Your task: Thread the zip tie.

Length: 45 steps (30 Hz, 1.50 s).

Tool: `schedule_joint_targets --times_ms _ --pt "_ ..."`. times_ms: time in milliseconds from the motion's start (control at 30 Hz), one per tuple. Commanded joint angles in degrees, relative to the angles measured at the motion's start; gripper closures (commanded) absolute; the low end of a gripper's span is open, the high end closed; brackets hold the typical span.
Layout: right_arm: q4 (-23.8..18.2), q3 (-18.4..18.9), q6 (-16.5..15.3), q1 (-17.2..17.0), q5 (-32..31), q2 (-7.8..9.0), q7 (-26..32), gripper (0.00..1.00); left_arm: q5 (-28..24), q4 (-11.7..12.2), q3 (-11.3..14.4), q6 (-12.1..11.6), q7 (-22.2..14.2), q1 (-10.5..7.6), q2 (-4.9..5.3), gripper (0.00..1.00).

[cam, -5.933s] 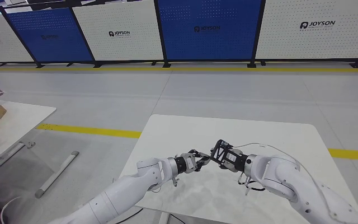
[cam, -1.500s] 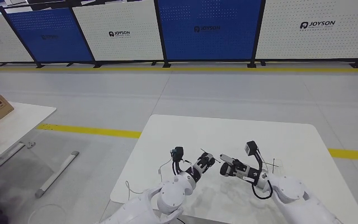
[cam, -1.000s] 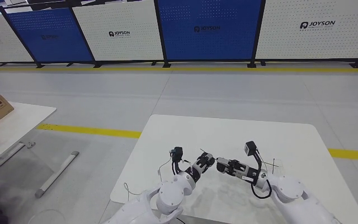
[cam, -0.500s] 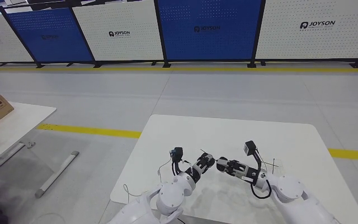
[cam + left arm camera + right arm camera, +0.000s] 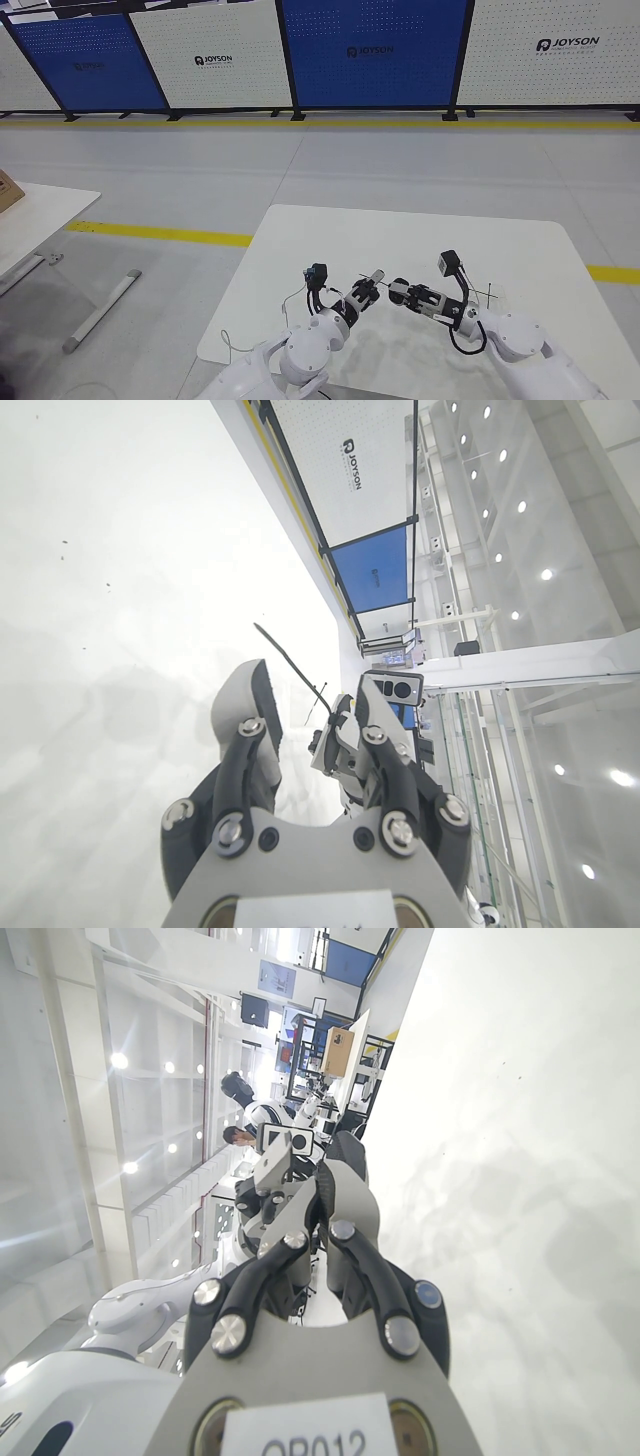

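Zip tie point(image 5: 289, 659), thin and black, is held at one end by the right gripper point(image 5: 324, 1173), whose fingers are pressed together on it, while its free end juts out over the white surface point(image 5: 450, 235). The left gripper point(image 5: 314, 677) faces it tip to tip, just beside it, with fingers spread wide and nothing pinched. From the left wrist view the tie shows through that gap, though I cannot tell whether it reaches between the fingers.
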Motion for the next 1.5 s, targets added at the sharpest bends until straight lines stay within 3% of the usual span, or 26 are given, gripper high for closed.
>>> schedule_joint_targets --times_ms 0,467,567,633,700,867,1000,1467 --pt "0.0 0.0 0.0 0.0 0.0 0.0 0.0 1.0 0.0 0.0 0.0 0.0 0.0 0.0 0.0 0.0" --pt "-0.3 0.3 0.5 -0.2 0.0 0.05 0.0 1.0 0.0 0.0 0.0 0.0 0.0 0.0 0.0 0.0" --pt "0.7 1.9 0.4 0.4 4.7 0.13 4.9 1.0 0.0 0.0 0.0 0.0 0.0 0.0 0.0 0.0" --pt "2.4 2.1 1.8 2.1 4.4 0.18 8.4 1.0 0.0 0.0 0.0 0.0 0.0 0.0 0.0 0.0" --pt "3.7 1.6 4.2 3.6 6.7 -0.07 13.3 1.0 0.0 0.0 0.0 0.0 0.0 0.0 0.0 0.0" --pt "8.6 -1.4 5.5 7.5 7.6 -1.52 18.0 1.0 0.0 0.0 0.0 0.0 0.0 0.0 0.0 0.0" --pt "12.8 -3.9 4.0 9.4 9.3 -3.16 18.7 1.0 0.0 0.0 0.0 0.0 0.0 0.0 0.0 0.0" --pt "12.8 -3.9 4.0 9.4 9.3 -3.16 18.7 1.0 0.0 0.0 0.0 0.0 0.0 0.0 0.0 0.0"
